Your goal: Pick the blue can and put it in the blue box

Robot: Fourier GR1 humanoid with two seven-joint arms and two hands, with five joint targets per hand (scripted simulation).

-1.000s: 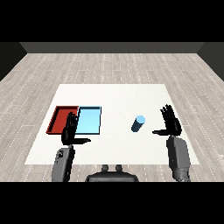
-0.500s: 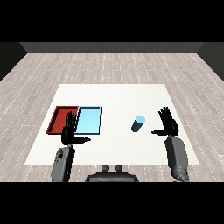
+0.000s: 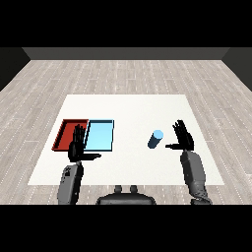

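Plainly, the blue can (image 3: 155, 139) bears no readable label.

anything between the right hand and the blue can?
No. Head view shows only bare table between the open right hand and the blue can.

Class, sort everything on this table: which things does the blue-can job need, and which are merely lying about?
Needed for the job:
blue can
light blue tray
right hand, open beside the can

Lying about:
red tray
left hand, open near the trays

R hand (image 3: 184, 139) edged nearer can (image 3: 156, 139).
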